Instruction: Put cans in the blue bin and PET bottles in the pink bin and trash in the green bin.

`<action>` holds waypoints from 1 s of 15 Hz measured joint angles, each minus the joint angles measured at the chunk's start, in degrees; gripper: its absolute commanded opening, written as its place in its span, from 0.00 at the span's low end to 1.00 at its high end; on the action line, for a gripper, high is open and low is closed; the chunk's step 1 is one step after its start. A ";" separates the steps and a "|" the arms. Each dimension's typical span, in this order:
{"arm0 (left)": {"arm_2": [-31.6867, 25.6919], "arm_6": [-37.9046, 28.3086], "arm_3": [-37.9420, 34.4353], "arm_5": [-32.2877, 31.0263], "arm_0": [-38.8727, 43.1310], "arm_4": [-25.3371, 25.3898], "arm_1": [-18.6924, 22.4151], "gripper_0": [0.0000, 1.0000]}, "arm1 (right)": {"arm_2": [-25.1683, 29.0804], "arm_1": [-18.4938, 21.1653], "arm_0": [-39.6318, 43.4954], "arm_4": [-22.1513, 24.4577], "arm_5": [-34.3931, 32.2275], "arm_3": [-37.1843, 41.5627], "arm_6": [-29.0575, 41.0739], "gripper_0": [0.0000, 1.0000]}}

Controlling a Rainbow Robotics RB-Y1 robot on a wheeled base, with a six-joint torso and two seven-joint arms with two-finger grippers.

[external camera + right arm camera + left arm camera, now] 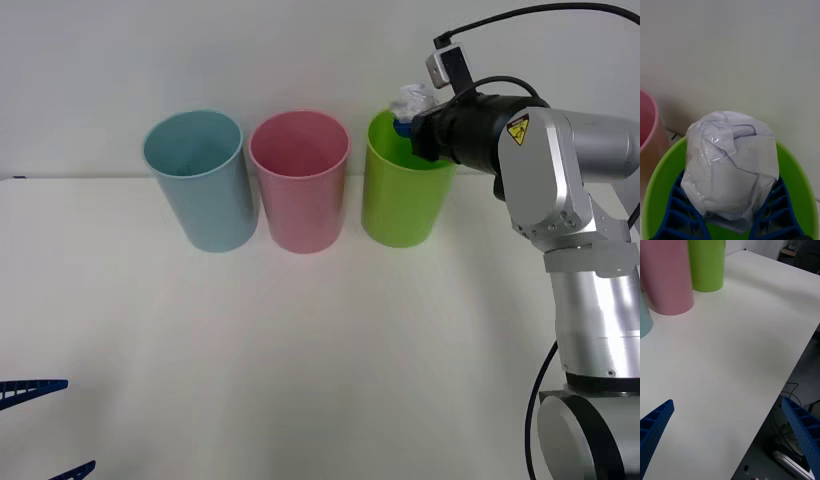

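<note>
Worktop [300, 350]: white, wall right behind it, bare apart from the three bins.

Landmark = green bin [402, 195]. All three bins stand upright in one row at the far side of the worktop, mouths open. Pink bin [299, 180] is just beside the green bin on its left, small gap at the base, rims nearly touching. Blue bin [200, 178] is one further left, just beside the pink one.

Right arm reaches in from the right of the green bin, its black wrist section over the bin's right rim. Right gripper [730, 215] sits above the green bin's mouth, blue ribbed fingers [681, 204] clamped on either side of the trash [730, 168]. Trash is a crumpled ball of whitish clear film, held over the green bin's opening near its back rim, above rim level, not inside. In the right wrist view the green rim rings the ball and the pink bin's rim shows at the edge. Nothing lies between the ball and the bin mouth.

Left gripper [730, 435] is well clear of the green bin, low over the near left part of the worktop, fingers spread wide with nothing between them. Its wrist view shows the pink and green bins' outer walls and the worktop's edge with cables on the floor past it.
</note>
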State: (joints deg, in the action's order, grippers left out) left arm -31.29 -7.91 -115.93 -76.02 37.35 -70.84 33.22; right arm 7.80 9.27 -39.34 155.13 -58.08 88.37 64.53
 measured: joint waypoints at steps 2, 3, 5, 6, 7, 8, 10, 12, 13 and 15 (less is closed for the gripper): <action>0.00 0.00 0.00 0.00 0.00 0.00 0.00 1.00 | 0.09 0.04 -0.86 0.00 0.54 -1.69 -0.20 0.00; 0.00 0.00 0.00 0.00 0.00 0.00 0.00 1.00 | 0.13 0.04 -1.25 0.00 0.60 -2.33 -0.35 0.00; 0.00 0.00 0.00 0.00 0.00 0.00 0.00 1.00 | 0.19 0.11 -1.85 0.00 1.14 -3.89 -0.72 0.00; 0.00 0.00 0.00 0.00 0.00 0.00 0.00 1.00 | 0.17 0.16 -2.20 0.00 1.56 -4.54 -0.85 0.00; 0.00 0.00 0.00 0.00 0.00 0.00 0.00 1.00 | 0.15 0.20 -2.38 0.00 1.71 -4.82 -0.92 0.00; 0.00 0.00 0.00 0.00 0.00 0.00 0.00 1.00 | 0.16 0.21 -2.41 0.00 1.74 -4.87 -0.92 0.00; 0.00 0.00 0.00 0.00 0.00 0.00 0.00 1.00 | 0.18 0.21 -2.37 0.00 1.75 -4.88 -1.01 0.13; 0.00 0.00 0.00 0.00 0.00 0.00 0.00 1.00 | 0.14 0.22 -2.35 0.00 2.43 -4.88 -1.59 0.81; 0.00 0.00 0.00 0.00 0.00 0.00 0.00 1.00 | 0.02 0.22 -2.32 0.00 3.40 -4.88 -3.29 0.95; 0.00 0.00 0.00 0.00 0.00 0.00 0.00 1.00 | 0.15 0.16 -2.26 -0.15 4.72 -5.03 -7.30 1.00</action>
State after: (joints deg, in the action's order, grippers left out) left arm -31.29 -7.91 -115.93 -76.02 37.35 -70.84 33.22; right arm 7.96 9.42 -41.59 154.98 -53.36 83.34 57.23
